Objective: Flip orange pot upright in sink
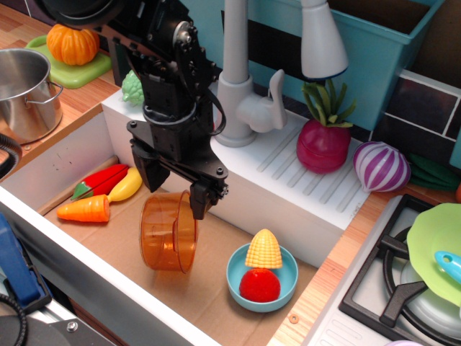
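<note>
While the orange pot [168,241] lies on its side at centre frame in the sink [216,288], axis roughly horizontal, the fingers [175,189] straddle its upper rim, not pinching it.

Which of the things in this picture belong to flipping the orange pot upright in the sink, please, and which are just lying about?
Job: orange pot, on its side; sink; gripper, at the pot's rim.

Lying about: blue bowl holding corn and a red ball; carrot; steel pot; pumpkin; faucet.
</note>
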Robot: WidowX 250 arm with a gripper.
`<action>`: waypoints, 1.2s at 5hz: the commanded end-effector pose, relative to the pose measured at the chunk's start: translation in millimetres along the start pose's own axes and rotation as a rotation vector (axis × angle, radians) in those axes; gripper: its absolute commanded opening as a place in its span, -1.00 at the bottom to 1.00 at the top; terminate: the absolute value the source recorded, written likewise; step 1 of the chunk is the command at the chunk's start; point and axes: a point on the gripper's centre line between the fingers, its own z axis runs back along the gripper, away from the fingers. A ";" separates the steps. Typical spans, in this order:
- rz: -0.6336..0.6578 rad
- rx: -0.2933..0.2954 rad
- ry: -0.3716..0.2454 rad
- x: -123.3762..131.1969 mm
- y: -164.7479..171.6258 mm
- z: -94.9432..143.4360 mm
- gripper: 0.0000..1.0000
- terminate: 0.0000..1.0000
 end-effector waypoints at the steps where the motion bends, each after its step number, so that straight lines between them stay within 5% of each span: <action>1: 0.000 0.000 0.000 0.0 0.0 0.0 1.00 -1.00; 2: -0.019 0.003 0.014 7.6 -2.4 -3.8 1.00 -1.00; 3: -0.061 0.069 0.046 11.8 -7.2 -7.3 1.00 -1.00; 4: -0.128 0.205 0.030 12.4 -9.8 -15.9 1.00 -1.00; 6: -0.179 0.283 0.019 11.2 -2.4 -29.2 1.00 -1.00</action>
